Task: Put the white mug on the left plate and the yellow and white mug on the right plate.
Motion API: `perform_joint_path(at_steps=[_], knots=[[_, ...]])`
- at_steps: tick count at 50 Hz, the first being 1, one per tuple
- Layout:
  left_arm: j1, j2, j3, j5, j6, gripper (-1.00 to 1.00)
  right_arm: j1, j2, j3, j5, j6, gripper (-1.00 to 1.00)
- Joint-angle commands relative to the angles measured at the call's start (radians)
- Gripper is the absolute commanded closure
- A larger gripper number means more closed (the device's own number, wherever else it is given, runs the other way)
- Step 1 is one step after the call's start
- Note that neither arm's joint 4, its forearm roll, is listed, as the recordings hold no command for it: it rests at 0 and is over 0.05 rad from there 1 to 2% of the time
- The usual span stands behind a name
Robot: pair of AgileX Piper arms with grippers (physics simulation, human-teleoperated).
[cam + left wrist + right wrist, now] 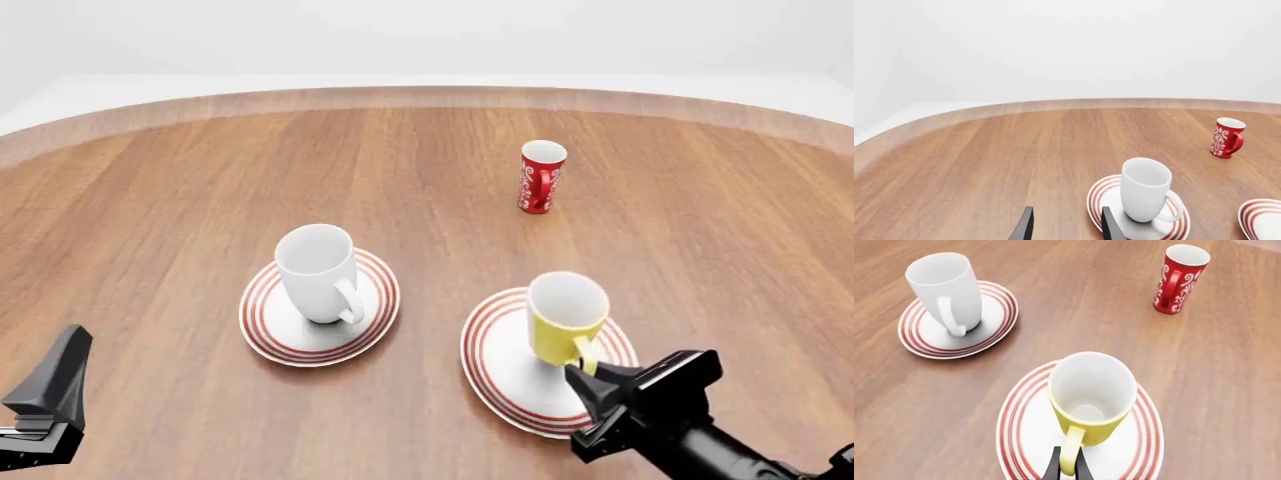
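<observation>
The white mug (318,272) stands upright on the left plate (274,330). It also shows in the left wrist view (1145,189) on that plate (1102,192). The yellow and white mug (566,318) stands on the right plate (497,372), handle toward me. In the right wrist view, my right gripper (1067,471) is closed on the handle of the yellow and white mug (1091,390), which rests on the right plate (1021,425). My left gripper (1064,227) is open and empty, beside the left plate, and sits at the front view's lower left (54,395).
A red cup with white markings (541,177) stands upright farther back, beyond the right plate; it also shows in both wrist views (1226,137) (1181,279). The wooden table's curved far edge (427,95) runs along the back.
</observation>
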Motion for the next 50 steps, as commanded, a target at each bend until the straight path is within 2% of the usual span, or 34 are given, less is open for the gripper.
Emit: perform_joint_path(at_steps=[1,23,24,41,46,50], knots=[[0.000,0.000,0.000,0.000,0.000,-1.00,-0.002,0.090,0.000,-0.069,-0.001,1.00],[0.000,0.000,0.000,0.000,0.000,-1.00,0.003,0.116,0.000,-0.077,0.003,1.00],[0.000,0.000,0.000,0.000,0.000,-1.00,0.001,0.111,0.000,-0.074,0.002,-1.00],[0.000,0.000,0.000,0.000,0.000,-1.00,-0.007,0.095,0.000,-0.053,0.010,-1.00],[0.000,0.000,0.000,0.000,0.000,-1.00,-0.007,0.065,0.000,-0.024,0.013,-1.00],[0.000,0.000,0.000,0.000,0.000,-1.00,-0.006,0.002,0.000,0.035,0.017,-1.00]])
